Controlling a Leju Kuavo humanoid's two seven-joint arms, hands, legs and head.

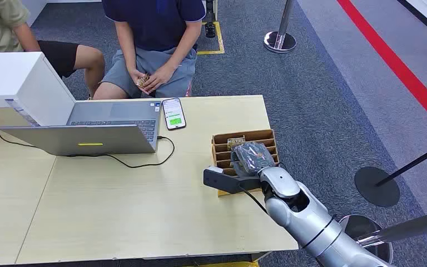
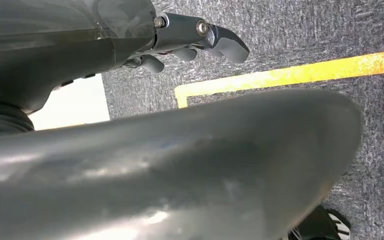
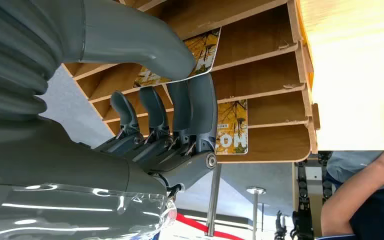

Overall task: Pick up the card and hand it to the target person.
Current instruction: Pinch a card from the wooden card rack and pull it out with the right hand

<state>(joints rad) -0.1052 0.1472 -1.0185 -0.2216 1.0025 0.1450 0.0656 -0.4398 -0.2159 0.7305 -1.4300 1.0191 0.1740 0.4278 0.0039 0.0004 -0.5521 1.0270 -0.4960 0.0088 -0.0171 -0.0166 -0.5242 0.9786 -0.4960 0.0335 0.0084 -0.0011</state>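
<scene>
our right hand (image 1: 250, 157) is down in the wooden card box (image 1: 217, 146), thumb and fingers (image 3: 200, 107) pinching a card (image 3: 202, 52) still in its slot | another card (image 3: 231, 126) one slot over | left hand (image 2: 200, 37) hangs over carpet, loosely curled, holding nothing | past the laptop (image 1: 89, 133) and phone (image 1: 173, 113), a seated person (image 1: 153, 33) across the table (image 1: 117, 206)

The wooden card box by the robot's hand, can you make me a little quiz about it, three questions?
1. True or false: the right hand pinches a card between thumb and fingers.
2. What lies beside the laptop: A a phone, B a cup, C a book?
3. Fill in: another card stands in the wooden ____.

Key: 1 true. 2 A, the phone. 3 box.
</scene>
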